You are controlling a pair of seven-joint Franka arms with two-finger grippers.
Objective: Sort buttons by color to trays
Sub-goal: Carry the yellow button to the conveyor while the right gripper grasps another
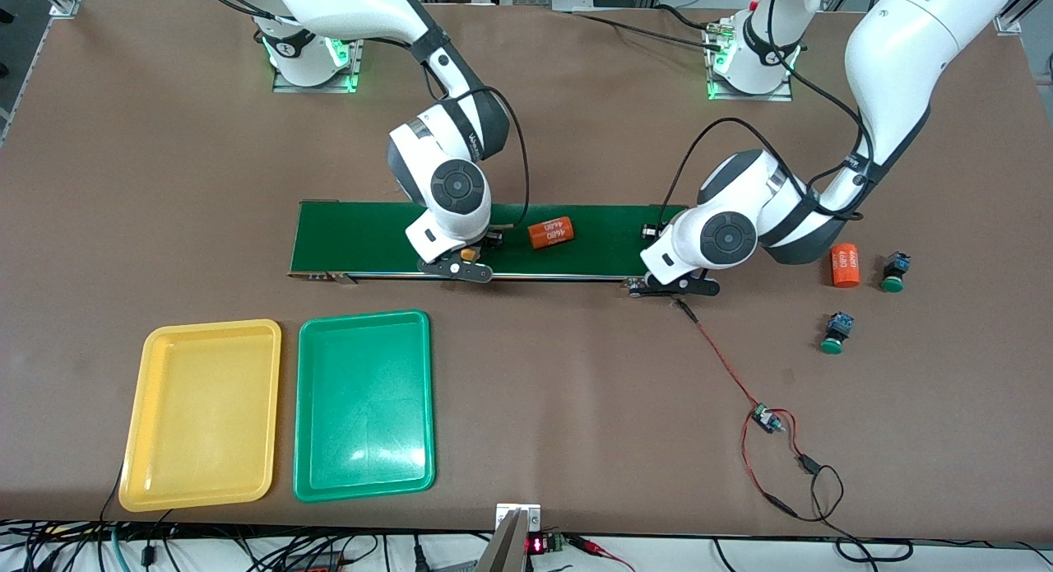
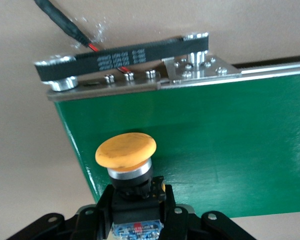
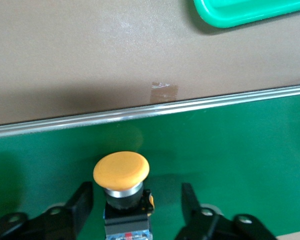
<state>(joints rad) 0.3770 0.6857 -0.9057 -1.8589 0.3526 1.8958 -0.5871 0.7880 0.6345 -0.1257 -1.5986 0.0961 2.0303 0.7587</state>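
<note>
My left gripper (image 1: 673, 286) (image 2: 136, 200) is shut on an orange-yellow button (image 2: 125, 150), its fingers pressed on the black body, over the conveyor belt's end toward the left arm. My right gripper (image 1: 456, 263) (image 3: 136, 197) is open, with one finger on each side of the second orange-yellow button (image 3: 121, 170) (image 1: 468, 253), which lies on its side on the belt (image 1: 362, 239); neither finger touches it. Two green buttons (image 1: 894, 273) (image 1: 836, 333) lie on the table toward the left arm's end. The yellow tray (image 1: 206, 416) and green tray (image 1: 364, 403) sit side by side, nearer the front camera.
One orange cylinder (image 1: 549, 232) lies on the belt between the grippers, another (image 1: 845, 264) on the table beside the green buttons. A small wired circuit board (image 1: 767, 418) with red and black leads lies nearer the front camera than the left gripper.
</note>
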